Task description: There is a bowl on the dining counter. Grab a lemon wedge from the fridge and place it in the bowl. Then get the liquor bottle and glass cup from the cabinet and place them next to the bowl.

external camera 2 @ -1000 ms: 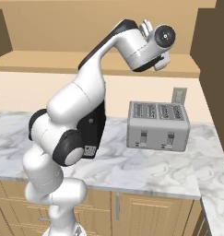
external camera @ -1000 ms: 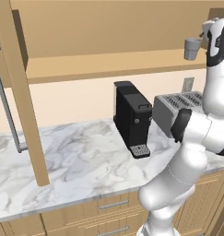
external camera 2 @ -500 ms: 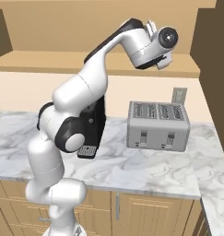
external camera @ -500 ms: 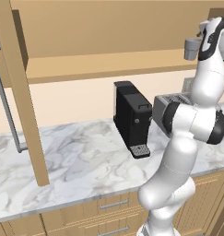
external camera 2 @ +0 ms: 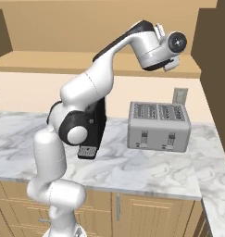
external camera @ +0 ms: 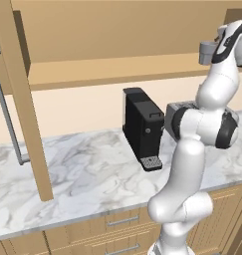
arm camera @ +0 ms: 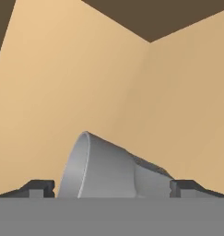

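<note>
arm swung in | hand point(arm camera: 112, 186) grips glass cup point(arm camera: 104, 168) | cabinet point(external camera: 117, 45) open

No text, label, brand, number or sign could be read anywhere in the pictures. The black coffee machine point(external camera: 144, 127) and the grey toaster point(external camera 2: 159, 126) on the marble counter point(external camera: 87, 174) bore no legible markings.

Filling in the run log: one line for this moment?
phase: cup retrieval | tool: shut on glass cup | location: raised beside cabinet shelf | below: coffee machine, toaster
</note>
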You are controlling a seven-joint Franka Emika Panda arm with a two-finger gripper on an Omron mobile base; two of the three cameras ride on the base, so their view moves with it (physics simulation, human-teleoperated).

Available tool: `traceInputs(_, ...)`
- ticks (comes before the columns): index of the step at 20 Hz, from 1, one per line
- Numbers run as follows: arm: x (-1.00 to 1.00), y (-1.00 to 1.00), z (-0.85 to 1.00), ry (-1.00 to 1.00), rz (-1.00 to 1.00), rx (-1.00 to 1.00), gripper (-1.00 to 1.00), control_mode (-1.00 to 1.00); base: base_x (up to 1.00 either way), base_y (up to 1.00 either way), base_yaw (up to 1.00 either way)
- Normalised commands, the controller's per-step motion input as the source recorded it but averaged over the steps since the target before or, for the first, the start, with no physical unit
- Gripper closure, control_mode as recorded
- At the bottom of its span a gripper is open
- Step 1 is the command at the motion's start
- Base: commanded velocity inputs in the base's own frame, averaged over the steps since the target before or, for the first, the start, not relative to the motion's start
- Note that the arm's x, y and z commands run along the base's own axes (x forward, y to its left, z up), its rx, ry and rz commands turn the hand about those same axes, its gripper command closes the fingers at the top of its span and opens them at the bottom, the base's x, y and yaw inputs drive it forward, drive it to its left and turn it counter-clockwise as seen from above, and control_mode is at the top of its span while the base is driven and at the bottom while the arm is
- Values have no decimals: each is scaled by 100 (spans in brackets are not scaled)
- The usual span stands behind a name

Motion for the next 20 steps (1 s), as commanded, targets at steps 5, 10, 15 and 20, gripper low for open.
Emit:
traceInputs(5, 31, 0, -4, 0, 0, 3, -100, -100, 0, 0, 0)
traceInputs(10, 12, 0, 0, 0, 0, 3, -100, -100, 0, 0, 0)
traceInputs(15, 1, 2, 0, 0, 0, 2, -100, -100, 0, 0, 0)
traceInputs(20, 1, 22, -4, -1, 0, 0, -100, -100, 0, 0, 0)
